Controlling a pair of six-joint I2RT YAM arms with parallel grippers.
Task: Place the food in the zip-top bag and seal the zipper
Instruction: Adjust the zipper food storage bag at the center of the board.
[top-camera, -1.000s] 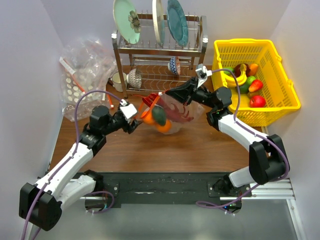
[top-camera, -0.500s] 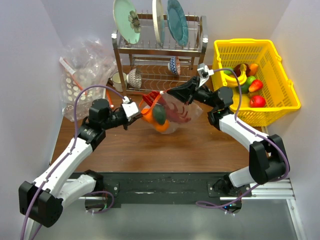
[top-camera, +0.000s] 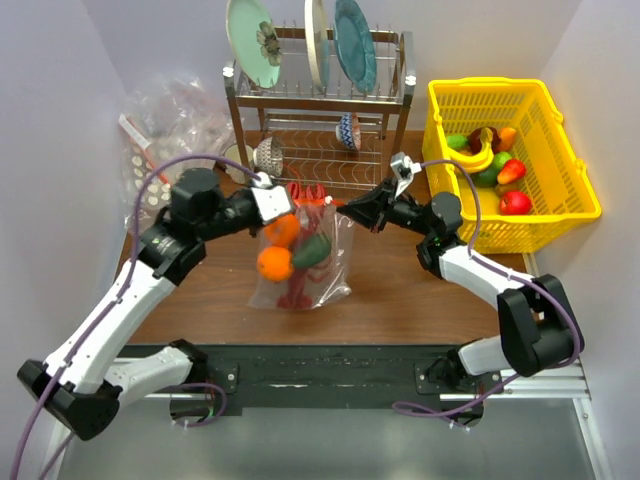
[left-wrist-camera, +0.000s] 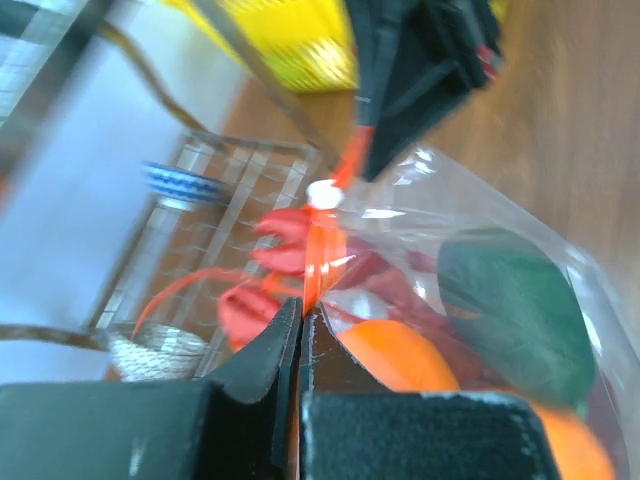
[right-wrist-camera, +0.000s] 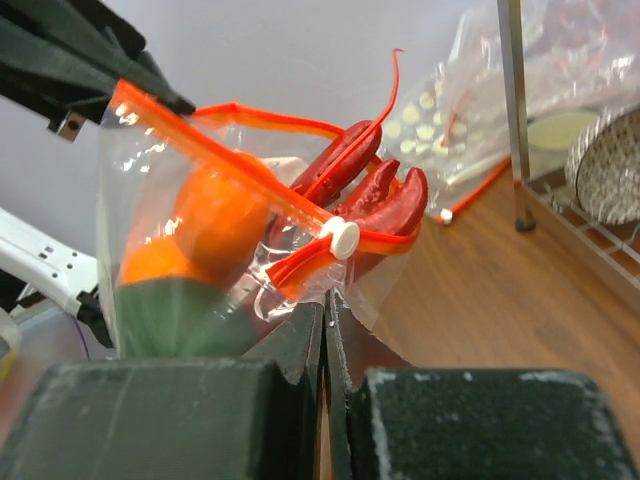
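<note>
zip-top bag (top-camera: 318, 268), holding orange (top-camera: 275, 262), green fruit (top-camera: 312, 250) and lobster (top-camera: 310, 192), hangs over the desk (top-camera: 400, 295); its unsealed zipper (right-wrist-camera: 230, 160) runs left-right between left jaws and right jaws, both clamped shut on the bag's top corners, slider (right-wrist-camera: 343, 238) nearest the right.

Text, labels, brands, numbers, signs: none can be read in any view | clear plastic zip-top bag (top-camera: 335, 262): top strip is seen as plain orange-red | heap of clear white-dotted plastic bags (top-camera: 160, 130): only dots are made out
</note>
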